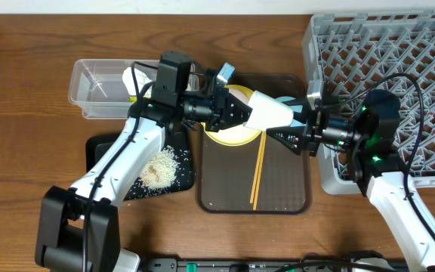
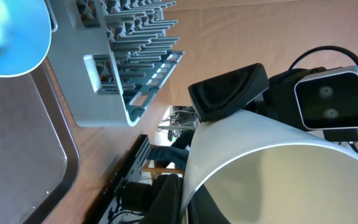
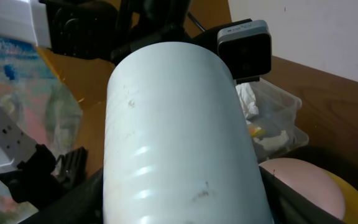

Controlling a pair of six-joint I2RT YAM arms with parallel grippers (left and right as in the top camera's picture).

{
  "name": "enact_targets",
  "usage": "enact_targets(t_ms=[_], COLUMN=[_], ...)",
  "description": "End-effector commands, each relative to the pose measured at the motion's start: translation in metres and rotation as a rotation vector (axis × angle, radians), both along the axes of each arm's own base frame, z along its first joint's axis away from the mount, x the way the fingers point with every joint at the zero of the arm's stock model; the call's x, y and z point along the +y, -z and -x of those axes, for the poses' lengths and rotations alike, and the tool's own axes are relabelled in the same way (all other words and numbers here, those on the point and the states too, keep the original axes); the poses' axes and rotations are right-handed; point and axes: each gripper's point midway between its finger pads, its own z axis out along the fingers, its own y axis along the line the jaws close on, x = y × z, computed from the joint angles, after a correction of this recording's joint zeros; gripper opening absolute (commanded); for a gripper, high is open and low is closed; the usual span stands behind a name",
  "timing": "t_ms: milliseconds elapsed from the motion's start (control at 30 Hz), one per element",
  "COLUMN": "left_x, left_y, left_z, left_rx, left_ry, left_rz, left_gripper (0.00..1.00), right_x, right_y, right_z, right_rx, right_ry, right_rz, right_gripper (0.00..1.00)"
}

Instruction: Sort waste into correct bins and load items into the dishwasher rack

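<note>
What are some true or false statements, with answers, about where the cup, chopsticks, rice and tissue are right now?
1. The white cup stands on the dark brown tray. False: the left gripper holds it by the rim, in the air above that tray.
2. The chopsticks lie on the dark brown tray. True.
3. The rice sits in the clear tub. False: it is piled on the black tray.
4. White tissue is in the clear tub. True.
</note>
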Motion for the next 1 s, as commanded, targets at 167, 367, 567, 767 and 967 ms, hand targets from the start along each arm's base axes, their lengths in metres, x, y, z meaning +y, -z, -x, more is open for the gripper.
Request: enact_targets(t_ms=[167,367,567,767,967], left_x=[0.004,0.048,0.114,0.177,0.218], left_y=[0.016,0.074,0.056,0.012,0.009], left_z=[-0.01,-0.031,-0.045,-0.034,-0.011], left_rx=[-0.143,-0.211,-0.36,-0.401,-0.322], left_ry=[-0.04,-0.201,-0.387,-0.588,-0.663], left_rz=[-0.076,-0.432,-0.674,-0.751,-0.816], left_gripper=[0.47,0.51,0.63,0.63,0.63], right_x=[-0.005,-0.038,-0.079,-0.124,-0.205], right_y=[-0.001,0.03,0.041,0.022,0.018], right_z=[-0.013,-0.053,-0.063,-0.061,-0.045], right_rx=[-0.009,0.095,0.14,0.158,0.296], right_ry=[0.069,0.369,0.509,0.719,1.137], right_rz=[0.017,0.123,0.174,0.223,0.489], right_gripper=[0.61,0.64,0.56,0.51,0.39])
